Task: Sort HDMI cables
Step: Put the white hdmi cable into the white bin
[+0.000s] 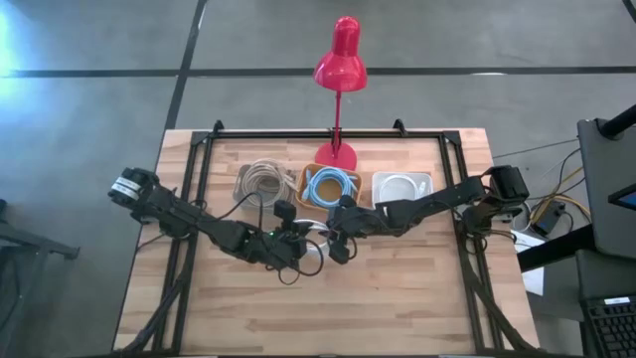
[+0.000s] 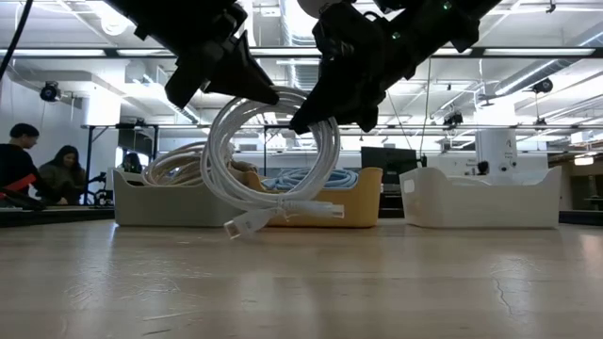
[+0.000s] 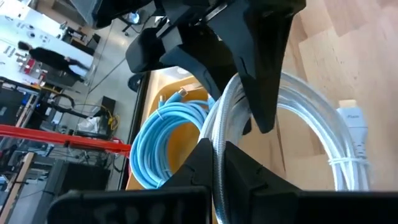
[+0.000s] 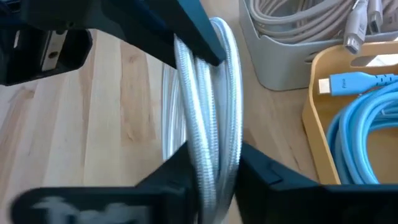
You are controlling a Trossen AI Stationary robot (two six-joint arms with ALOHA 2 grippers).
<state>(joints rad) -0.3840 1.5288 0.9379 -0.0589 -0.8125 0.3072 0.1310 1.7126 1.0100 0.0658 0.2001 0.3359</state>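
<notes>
A white HDMI cable (image 2: 273, 160), wound in a round coil, hangs upright over the table's middle between my two grippers. My left gripper (image 1: 290, 231) is shut on the coil's upper left. My right gripper (image 1: 338, 231) is closed around its upper right. The coil's tied lower end with its plugs (image 2: 283, 212) hangs close to the table top; whether it touches, I cannot tell. At the far side, beige cables (image 1: 263, 182) lie in a grey bin, light blue cables (image 1: 328, 186) in a yellow bin, and a white cable (image 1: 402, 187) in a white bin. My left gripper pinches several strands at the coil's top (image 3: 219, 134) between its two fingers, coming from the table's left and slanting down. The coil hangs upright below them. My right gripper has the bundle of strands (image 4: 214, 143) between its two fingers, coming from the table's right and slanting down, across the strands, close beside the left gripper's fingers.
A red desk lamp (image 1: 338, 70) stands at the far edge behind the yellow bin (image 2: 363, 202). The three bins sit in a row along the far side. Bare wood lies toward the near edge. People sit in the room beyond (image 2: 38, 169).
</notes>
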